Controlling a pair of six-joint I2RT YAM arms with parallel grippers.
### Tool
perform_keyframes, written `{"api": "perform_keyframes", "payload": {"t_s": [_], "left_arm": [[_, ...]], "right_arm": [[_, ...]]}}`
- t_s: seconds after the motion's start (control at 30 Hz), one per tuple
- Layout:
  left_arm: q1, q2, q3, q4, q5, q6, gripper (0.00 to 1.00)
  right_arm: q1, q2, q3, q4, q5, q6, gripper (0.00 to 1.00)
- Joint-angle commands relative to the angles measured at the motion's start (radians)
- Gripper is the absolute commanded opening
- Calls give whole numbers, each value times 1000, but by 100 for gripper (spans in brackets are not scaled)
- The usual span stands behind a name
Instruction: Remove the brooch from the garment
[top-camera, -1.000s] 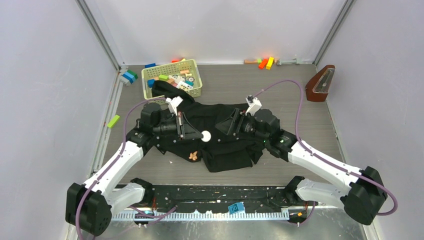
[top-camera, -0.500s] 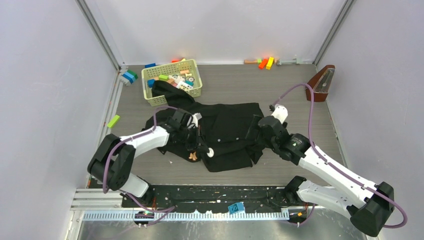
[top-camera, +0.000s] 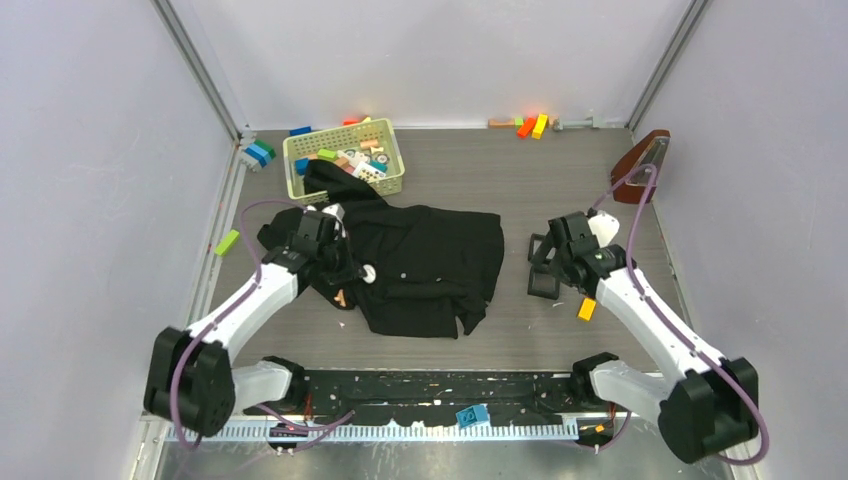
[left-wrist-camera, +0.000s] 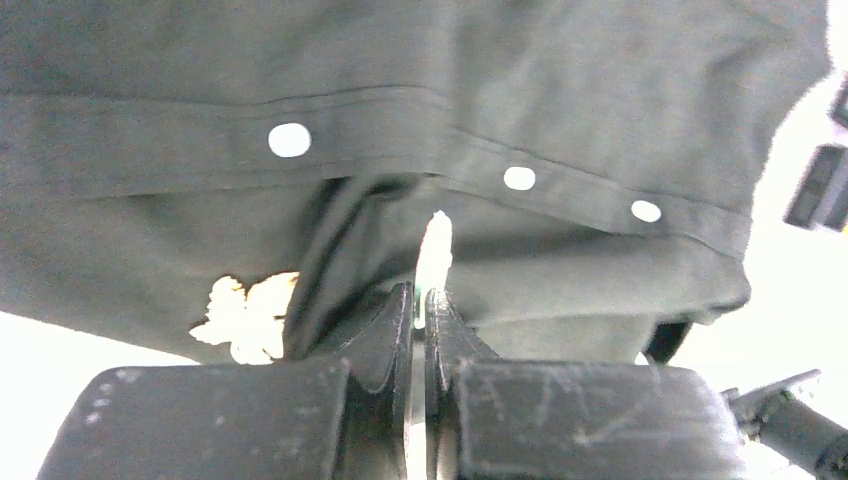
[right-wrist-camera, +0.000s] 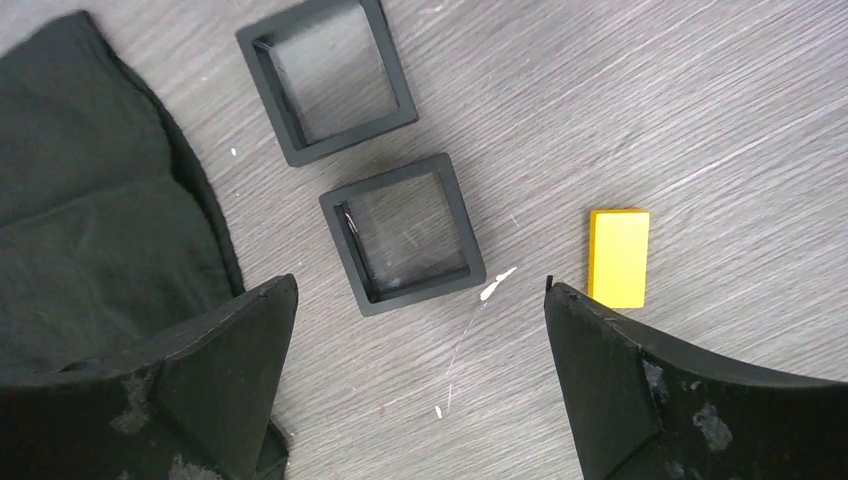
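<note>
Grip | left claw (left-wrist-camera: 420, 296) pinched shut on white disc | right claw (right-wrist-camera: 420, 288) wide open, empty

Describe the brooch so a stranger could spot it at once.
Find the black garment sprawled mid-table. Near its near-left edge, beside the left gripper, sits the brooch. It is a tiny orange, jagged leaf shape, unlike the round white buttons nearby.

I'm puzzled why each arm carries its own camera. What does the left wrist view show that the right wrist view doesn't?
Only the left wrist view: the leaf-shaped brooch, white buttons and the shut left hand. Only the right wrist view: two square black frames, a yellow block and the open right hand. Both: the black garment.
</note>
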Motion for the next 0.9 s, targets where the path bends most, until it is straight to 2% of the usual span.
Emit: {"api": "perform_keyframes", "payload": {"t_s": [0.0,0.17,0.37,0.53,0.63,0.87], "left_arm": [[-62,-117,-4,106,105,85,0],[-196,-133,13,164,109,149,0],[-263,-114,-14,330,281,136,0],[-266,-141,-71,408,297,166,0],[-266,-154,-119,514,361,128,0],[-265,-146,-171,615,416,102,0]], "right_arm": [[-30,89,50,78,-143,-70,100],[-30,173,65,129,-152,-222,100],[-30,207,48,174,-129,-259,100],[-30,249,12,236,-263,-286,100],[-30,272,8,230,-243,-280,100],[-43,282,7,191,-147,-250,100]]}}
